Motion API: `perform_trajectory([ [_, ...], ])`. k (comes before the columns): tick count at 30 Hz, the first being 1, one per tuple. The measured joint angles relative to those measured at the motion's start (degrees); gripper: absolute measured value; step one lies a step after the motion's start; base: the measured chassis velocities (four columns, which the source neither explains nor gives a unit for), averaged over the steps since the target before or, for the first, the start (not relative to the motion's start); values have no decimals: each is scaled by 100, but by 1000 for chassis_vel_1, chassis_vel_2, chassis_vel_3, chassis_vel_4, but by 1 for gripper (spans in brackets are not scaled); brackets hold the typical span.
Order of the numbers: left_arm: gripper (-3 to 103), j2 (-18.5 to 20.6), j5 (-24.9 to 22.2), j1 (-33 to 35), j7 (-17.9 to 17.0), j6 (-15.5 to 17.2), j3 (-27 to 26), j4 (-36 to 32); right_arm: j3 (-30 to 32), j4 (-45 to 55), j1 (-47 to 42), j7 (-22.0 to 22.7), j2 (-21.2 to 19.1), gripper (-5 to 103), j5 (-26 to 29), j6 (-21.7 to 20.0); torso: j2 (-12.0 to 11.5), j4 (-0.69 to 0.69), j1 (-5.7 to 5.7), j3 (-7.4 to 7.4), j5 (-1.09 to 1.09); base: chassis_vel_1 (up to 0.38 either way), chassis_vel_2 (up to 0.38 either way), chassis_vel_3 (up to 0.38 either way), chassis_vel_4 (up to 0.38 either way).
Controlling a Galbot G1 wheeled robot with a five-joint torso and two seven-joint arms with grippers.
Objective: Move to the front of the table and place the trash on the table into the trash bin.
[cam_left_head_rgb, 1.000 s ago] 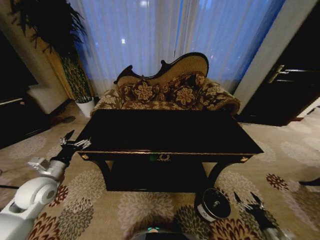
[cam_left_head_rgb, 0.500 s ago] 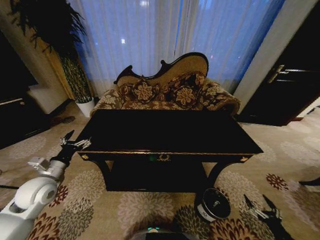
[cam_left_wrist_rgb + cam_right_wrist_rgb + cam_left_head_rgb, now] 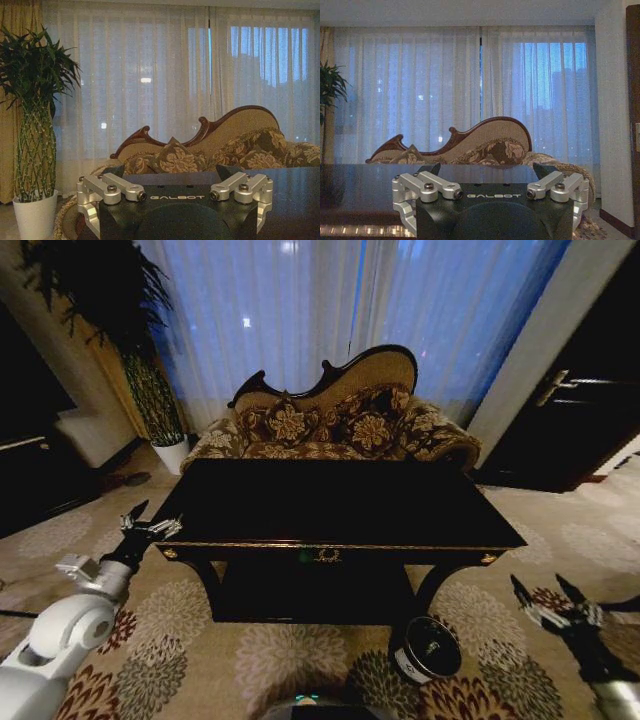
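Left of the table (image 3: 335,502), just off its front-left corner, the left gripper (image 3: 148,526) hangs over the carpet (image 3: 180,640) with fingers spread wide, holding nothing. Its white arm (image 3: 60,635) runs back toward the near-left of the table. From the left wrist view, the same gripper's (image 3: 175,172) silver linkages sit apart, facing the table's dark top (image 3: 295,200).

Farther left behind the table stands a potted plant (image 3: 150,390) in a white pot. Directly behind the table is the floral sofa (image 3: 340,425), with sheer curtains (image 3: 340,310) behind that.

Table top reads glossy black; no trash can be made out on it, too dark to tell. Gold emblem (image 3: 326,555) sits centre on the table's front edge.

Below the table's front-right leg, on the carpet, the trash bin (image 3: 425,648) stands close to the leg, white round label facing up-front.

Right of the table, beyond the bin and near the front-right corner, the right gripper (image 3: 553,598) is raised over the carpet, fingers wide apart, empty. From the right wrist view, this gripper (image 3: 490,170) points at the table's edge (image 3: 370,175), sofa beyond it.
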Motion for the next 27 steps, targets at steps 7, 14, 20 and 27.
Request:
perform_trajectory([
  [7,100,0,0,0,0,0,0,0,-275,708,564,1159,-502,100,104,-885,0,2,1,0,0,0,0,0,0],
  [14,100,0,0,0,0,0,0,0,-741,1219,1070,1548,-917,100,-157,-1259,0,0,1,0,-1,0,0,0,0],
  [20,100,0,0,0,-1,0,0,0,-1388,1345,1606,1884,-1035,100,-583,-1415,0,1,1,0,-1,0,0,0,0],
  [27,100,0,0,0,0,0,0,0,-1903,939,2265,2322,-1124,100,-956,-1487,-1,2,1,0,0,0,0,0,0],
])
